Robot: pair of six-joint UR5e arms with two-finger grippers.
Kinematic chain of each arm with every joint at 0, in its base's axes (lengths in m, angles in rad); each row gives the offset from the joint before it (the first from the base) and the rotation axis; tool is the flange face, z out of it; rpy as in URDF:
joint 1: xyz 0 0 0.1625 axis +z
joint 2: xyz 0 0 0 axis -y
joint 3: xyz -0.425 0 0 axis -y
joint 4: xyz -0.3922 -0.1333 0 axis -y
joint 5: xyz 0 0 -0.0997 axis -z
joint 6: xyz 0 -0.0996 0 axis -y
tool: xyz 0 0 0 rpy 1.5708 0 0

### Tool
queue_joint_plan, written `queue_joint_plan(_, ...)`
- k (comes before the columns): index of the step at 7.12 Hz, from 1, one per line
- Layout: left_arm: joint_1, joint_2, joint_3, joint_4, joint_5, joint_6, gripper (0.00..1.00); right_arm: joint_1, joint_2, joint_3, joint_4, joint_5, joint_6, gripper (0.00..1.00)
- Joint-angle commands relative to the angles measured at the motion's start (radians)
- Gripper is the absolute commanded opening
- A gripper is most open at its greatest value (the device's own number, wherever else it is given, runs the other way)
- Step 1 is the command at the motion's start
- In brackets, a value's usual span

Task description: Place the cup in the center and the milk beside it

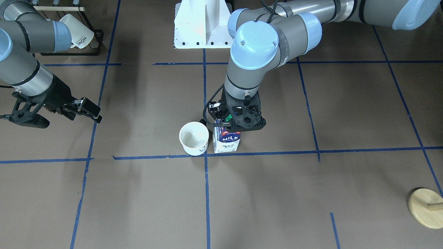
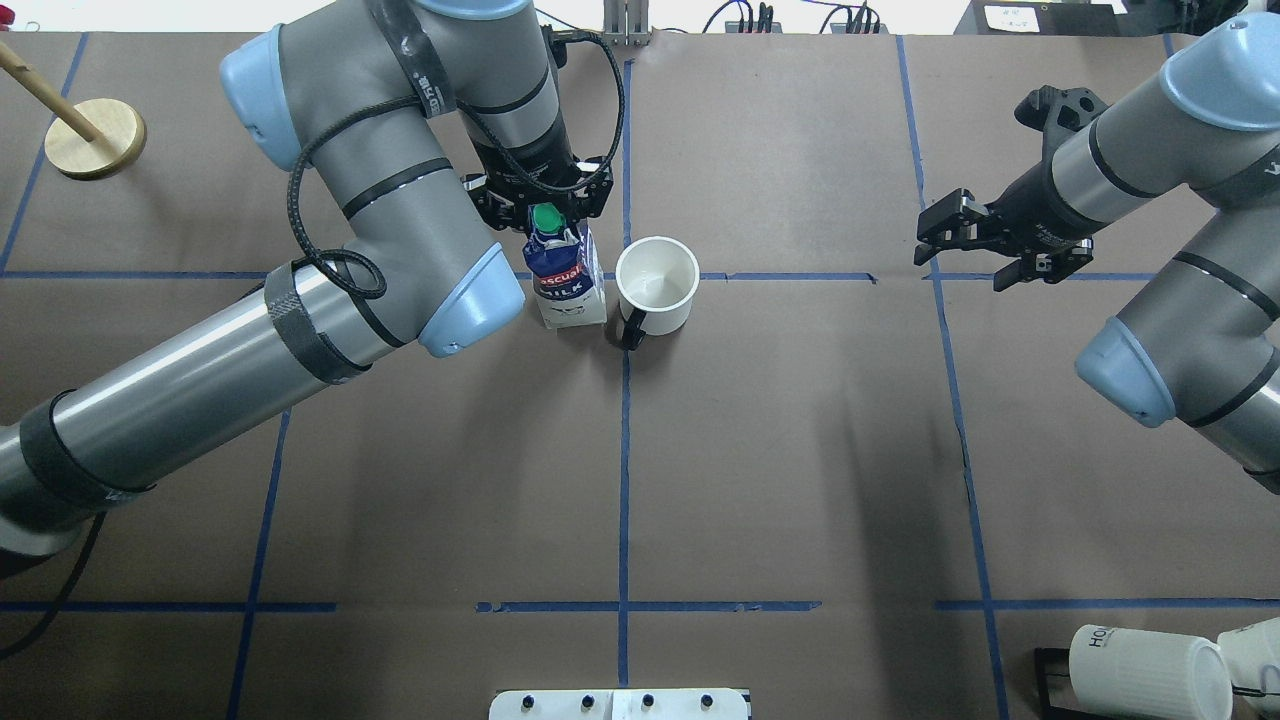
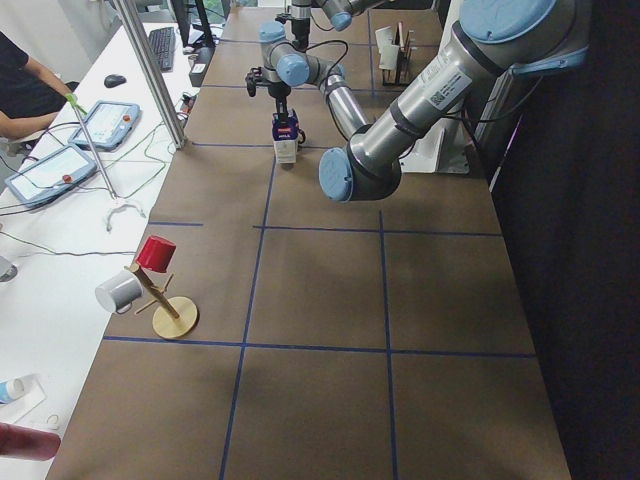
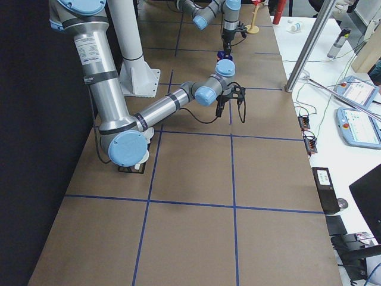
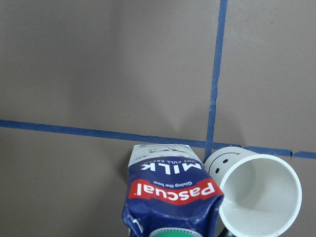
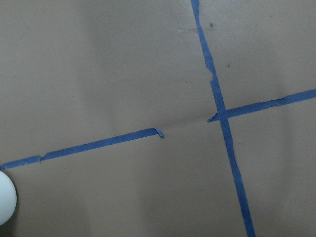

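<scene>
The cup (image 1: 193, 138), a white mug with a smiley face (image 5: 256, 197), stands upright at the crossing of blue tape lines in the table's middle (image 2: 655, 285). The milk (image 1: 226, 142) stands upright right beside it, on the robot's left (image 2: 565, 290), (image 5: 170, 192). My left gripper (image 1: 227, 123) comes straight down on the carton's top and seems shut on it around the green cap (image 2: 547, 222). My right gripper (image 1: 90, 111) is open and empty, hovering well off to the robot's right (image 2: 952, 250).
A black rack with ribbed "HOME" mugs (image 1: 81, 38) sits at the robot's near right corner (image 2: 1140, 665). A wooden peg stand (image 1: 425, 207) is at the far left corner (image 2: 95, 140). The white robot base (image 1: 202, 26) is at the near edge.
</scene>
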Motion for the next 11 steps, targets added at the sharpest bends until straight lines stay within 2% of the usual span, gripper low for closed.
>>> queue_joint_plan(1,0.0,-0.002,-0.009,0.002,0.003,-0.001,1.0,-0.001,-0.002,-0.002,0.0,0.0,0.0,1.0)
queue_joint_plan(2,-0.012,-0.003,-0.047,0.011,0.003,-0.001,1.0,-0.001,-0.002,-0.003,0.0,0.0,0.0,1.0)
queue_joint_plan(4,-0.09,0.006,-0.245,0.121,0.009,0.0,1.0,-0.009,0.001,-0.008,0.0,-0.002,0.0,1.0)
queue_joint_plan(5,-0.124,0.059,-0.332,0.13,0.007,0.032,1.0,-0.007,0.002,-0.008,0.0,0.0,-0.003,1.0)
queue_joint_plan(7,-0.179,0.258,-0.475,0.129,0.001,0.242,1.0,0.034,0.001,-0.005,-0.009,0.015,-0.013,1.0)
queue_joint_plan(8,-0.256,0.35,-0.505,0.129,-0.011,0.386,1.0,0.098,-0.007,-0.003,-0.016,0.047,-0.064,1.0)
queue_joint_plan(10,-0.42,0.511,-0.487,0.129,-0.106,0.736,1.0,0.271,-0.06,-0.011,-0.065,0.133,-0.307,1.0)
queue_joint_plan(11,-0.507,0.599,-0.47,0.131,-0.108,0.936,1.0,0.372,-0.067,-0.009,-0.205,0.146,-0.539,1.0)
